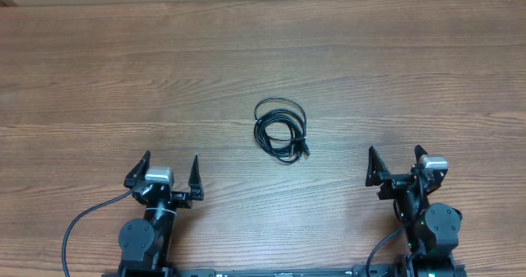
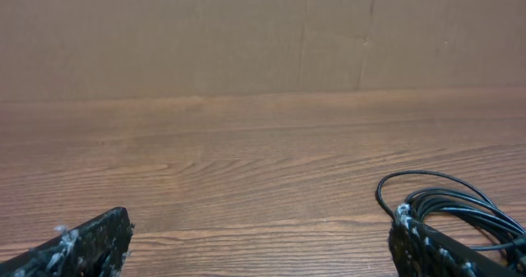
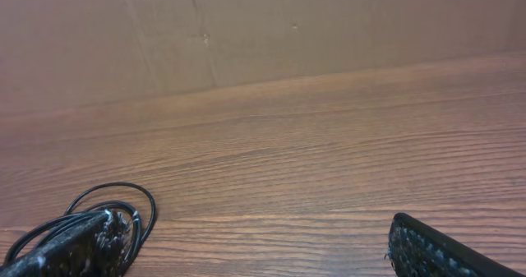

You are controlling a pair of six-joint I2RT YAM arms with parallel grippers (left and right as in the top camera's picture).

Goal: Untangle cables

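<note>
The cables (image 1: 280, 129) lie as one small bundle of thin black loops on the wooden table, near its middle, with a plug end at the lower right of the bundle. My left gripper (image 1: 171, 169) is open and empty at the near left, well short of the bundle. My right gripper (image 1: 396, 161) is open and empty at the near right. In the left wrist view the cables (image 2: 450, 201) show at the right, partly behind my right finger. In the right wrist view the cables (image 3: 114, 203) show at the lower left, partly behind my left finger.
The wooden table (image 1: 99, 71) runs wide on all sides of the bundle. A brown cardboard wall (image 2: 246, 30) stands along the table's far edge. Thin black wires run from both grippers to the near edge.
</note>
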